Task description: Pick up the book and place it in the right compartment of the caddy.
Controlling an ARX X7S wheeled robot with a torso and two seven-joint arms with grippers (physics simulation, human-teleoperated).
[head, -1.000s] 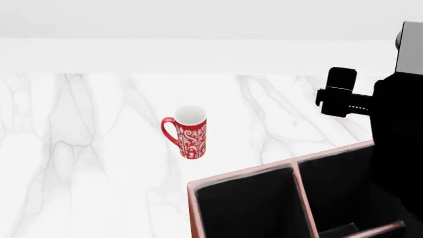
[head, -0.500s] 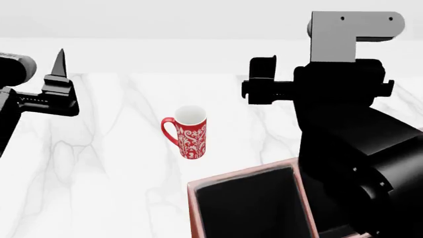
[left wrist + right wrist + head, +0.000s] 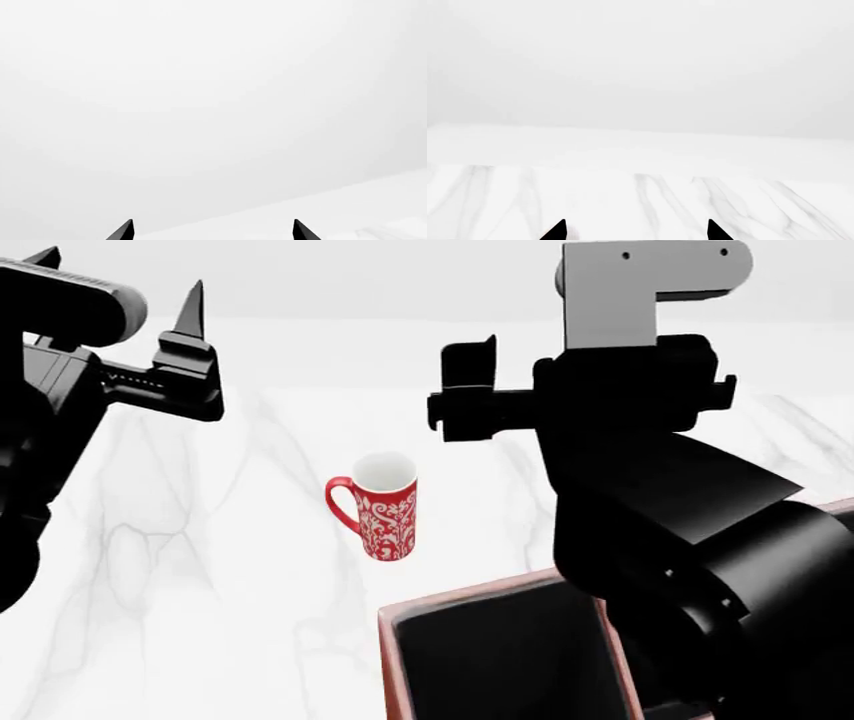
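White marble counter under a blank wall carries a red mug and the caddy. Both arms have swung up into the head view, the right one now hiding the right compartment. Left gripper and right gripper stand spread, empty. No book shows anywhere, so its place cannot be told. No readable writing.

Both arms rendered matte black, housings blocky with rounded cylindrical joint sections. Right arm topped by plain black blocky housing. Left arm marked by grey-edged cylindrical segment near top. Fingertips shown in wrist views as thin black pointed wedges. Cables not visible.
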